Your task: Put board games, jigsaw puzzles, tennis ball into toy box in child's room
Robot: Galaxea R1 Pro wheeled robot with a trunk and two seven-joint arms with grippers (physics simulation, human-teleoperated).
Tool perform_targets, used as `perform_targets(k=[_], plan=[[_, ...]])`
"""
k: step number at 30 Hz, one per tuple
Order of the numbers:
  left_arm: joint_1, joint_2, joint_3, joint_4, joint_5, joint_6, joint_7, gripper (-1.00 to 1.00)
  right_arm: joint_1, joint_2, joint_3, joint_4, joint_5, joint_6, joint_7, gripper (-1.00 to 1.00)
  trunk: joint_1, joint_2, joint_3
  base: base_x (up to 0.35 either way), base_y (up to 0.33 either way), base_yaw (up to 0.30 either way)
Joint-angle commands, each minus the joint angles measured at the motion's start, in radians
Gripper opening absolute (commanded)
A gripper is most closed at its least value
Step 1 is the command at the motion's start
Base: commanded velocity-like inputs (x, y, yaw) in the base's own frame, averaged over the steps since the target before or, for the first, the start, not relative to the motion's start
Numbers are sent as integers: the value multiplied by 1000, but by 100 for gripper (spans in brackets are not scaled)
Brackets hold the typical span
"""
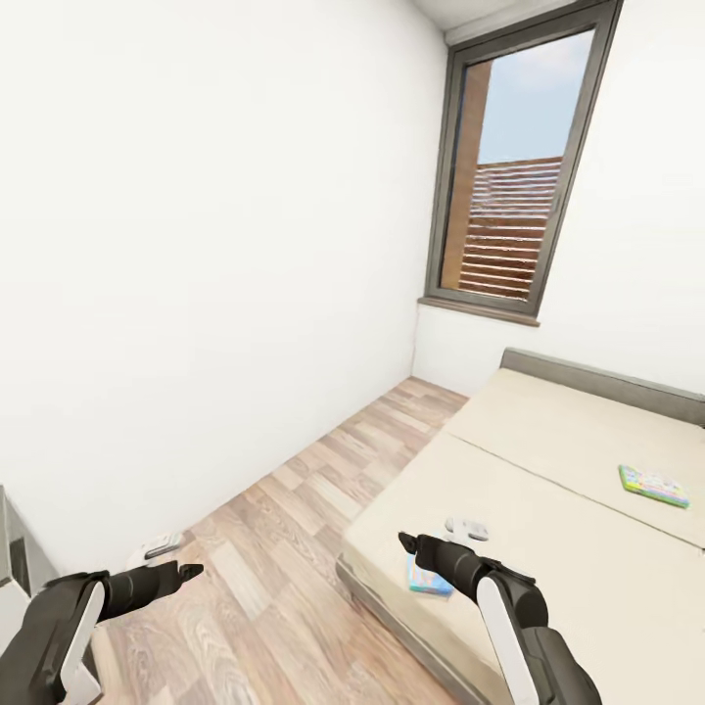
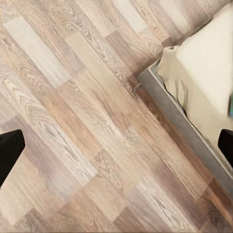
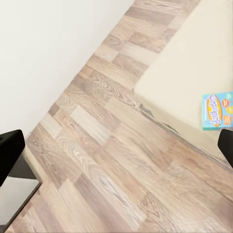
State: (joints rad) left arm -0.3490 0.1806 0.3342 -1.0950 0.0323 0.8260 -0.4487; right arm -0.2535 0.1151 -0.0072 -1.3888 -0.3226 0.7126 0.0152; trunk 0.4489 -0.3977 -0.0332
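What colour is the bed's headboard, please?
Grey: the headboard runs behind the cream mattress, clearest in the head view.

Both arms reach forward, bent at the elbows, dark forearms with white panels. The left hand (image 1: 186,570) sits low and out to the left side, the right hand (image 1: 409,544) slightly higher and further forward. In each wrist view the two dark fingertips (image 2: 9,150) (image 3: 10,148) stand wide apart, holding nothing.
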Motion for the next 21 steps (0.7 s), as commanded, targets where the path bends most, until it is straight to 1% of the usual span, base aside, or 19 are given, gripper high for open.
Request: perform_targets(k=[1, 11, 21], plan=[[-1, 0, 2, -1, 3, 7, -2, 100, -1, 1, -1, -1, 0, 5, 2, 100, 1, -2, -2, 236, 136, -284], [-1, 1, 2, -1, 3, 7, -3, 100, 3, -2, 1, -66, -48, 7, 2, 100, 1, -2, -2, 236, 134, -285], [-1, 3, 2, -2, 3, 7, -4, 100, 3, -7, 0, -78, -78, 8, 2, 100, 1, -2, -2, 236, 133, -285]])
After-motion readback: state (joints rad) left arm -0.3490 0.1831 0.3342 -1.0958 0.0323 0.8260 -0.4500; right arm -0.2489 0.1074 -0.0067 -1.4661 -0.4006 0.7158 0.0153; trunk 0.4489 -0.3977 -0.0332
